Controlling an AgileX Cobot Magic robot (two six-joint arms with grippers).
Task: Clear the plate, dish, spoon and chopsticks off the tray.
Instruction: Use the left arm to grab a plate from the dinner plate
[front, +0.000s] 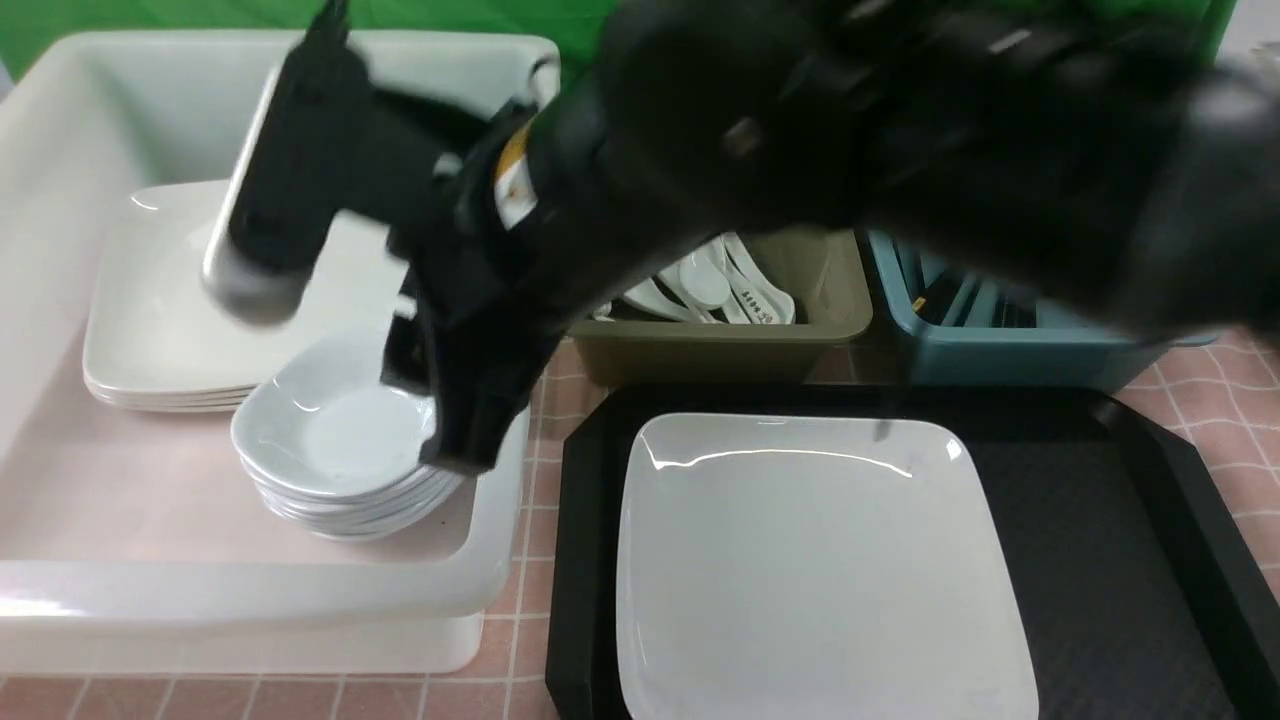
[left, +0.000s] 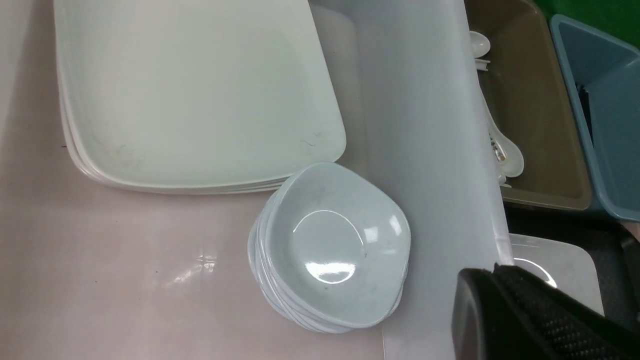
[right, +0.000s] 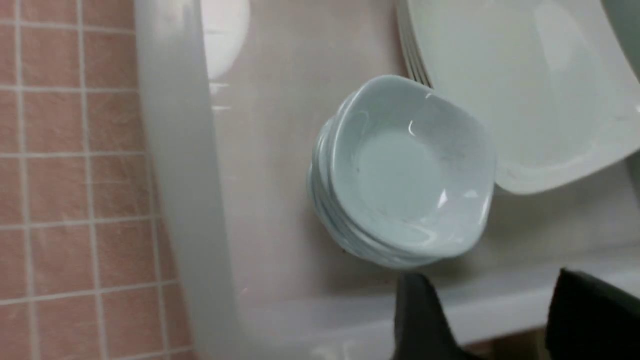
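Glossy white: one large plate (front: 820, 570), flat on the black tray (front: 1235, 530), nearest me, toward that tray's left side. Beside it, to the right, a broad stretch of bare textured floor, bounded by the raised rim.

Pink tiled surface (front: 505, 640): a narrow strip open between tray and white tub (front: 250, 595).

White tub, left: high-walled, its near floor bare. Within, a stack of small dishes (front: 335, 425), close to the right wall; I cannot tell which is the task's. Behind and touching, stacked white plates (front: 150, 300).

Right gripper (right: 500, 300): jaws spread, nothing between them, over the tub's edge beside the dishes. Its dark arm (front: 720, 140) crosses my front view and blocks much of the rear.

Left gripper (left: 495, 272): fingertips pressed together, empty, by the tub wall.

Beyond the tray, side by side: olive tub (front: 700, 355) of white spoons (front: 705, 280); blue tub (front: 1010, 360) with black chopsticks (left: 584, 107). I cannot single out the task's own.

Farthest: green backdrop (front: 480, 15).
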